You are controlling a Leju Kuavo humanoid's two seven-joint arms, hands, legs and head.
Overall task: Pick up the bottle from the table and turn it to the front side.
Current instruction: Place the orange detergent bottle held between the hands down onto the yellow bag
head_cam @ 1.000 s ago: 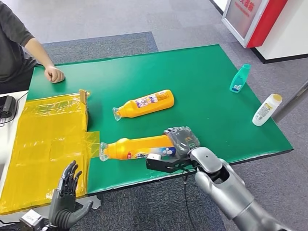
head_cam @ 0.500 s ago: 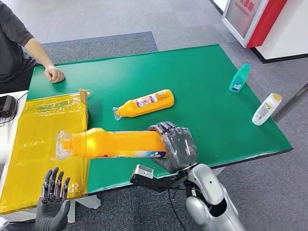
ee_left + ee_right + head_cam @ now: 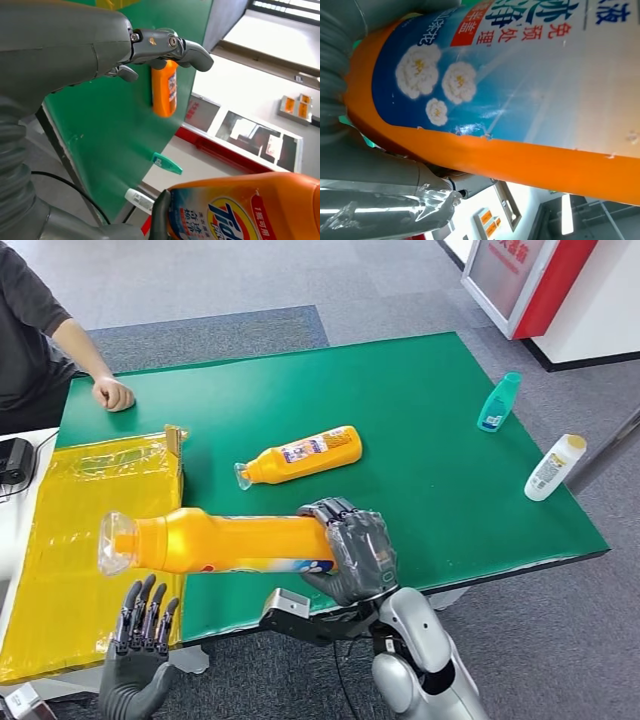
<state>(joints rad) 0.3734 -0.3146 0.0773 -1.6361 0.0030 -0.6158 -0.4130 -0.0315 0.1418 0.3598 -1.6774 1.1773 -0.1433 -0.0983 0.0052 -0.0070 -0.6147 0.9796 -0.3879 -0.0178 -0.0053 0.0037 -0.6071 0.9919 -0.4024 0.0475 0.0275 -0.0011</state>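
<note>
While the green table [image 3: 423,420] lay broad before us with a yellow sheet [image 3: 83,530] over its left end, we saw the orange bottle [image 3: 226,540] lifted clear above the near edge, lying level with its clear cap pointing left over the sheet. We held its base in our right robot hand [image 3: 355,550], fingers wrapped around it, and kept our left robot hand [image 3: 140,655] spread and unladen below the cap, while a second orange bottle [image 3: 302,455] lay on the table behind.
</note>
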